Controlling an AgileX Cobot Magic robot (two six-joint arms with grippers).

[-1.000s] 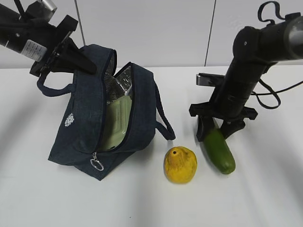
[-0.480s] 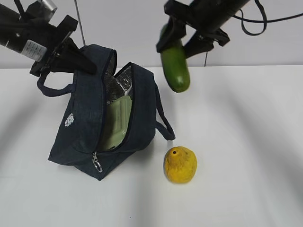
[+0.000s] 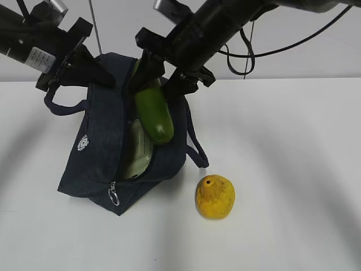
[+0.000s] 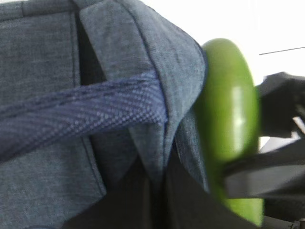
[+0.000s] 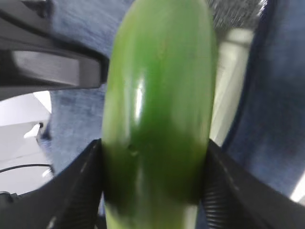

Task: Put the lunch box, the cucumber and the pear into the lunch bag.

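The navy lunch bag (image 3: 96,147) stands open on the white table. My left gripper (image 3: 104,79) is shut on the bag's upper rim (image 4: 157,95) and holds it up. The sage-green lunch box (image 3: 137,155) sits inside the bag. My right gripper (image 3: 158,79) is shut on the dark green cucumber (image 3: 153,113), which hangs end-down over the bag's opening, above the lunch box. The cucumber fills the right wrist view (image 5: 157,109) between my fingers (image 5: 228,191) and shows at the right of the left wrist view (image 4: 228,119). The yellow pear (image 3: 215,196) lies on the table right of the bag.
The bag's loop handle (image 3: 194,149) hangs on its right side, another (image 4: 81,114) crosses the left wrist view. The zipper ring pull (image 3: 114,196) hangs at the bag's front bottom corner. A grey wall stands behind the table.
My right gripper lifted the cucumber from the table at the right, carried it up and left, and now holds it over the bag's opening. The left arm, bag and pear have not moved.
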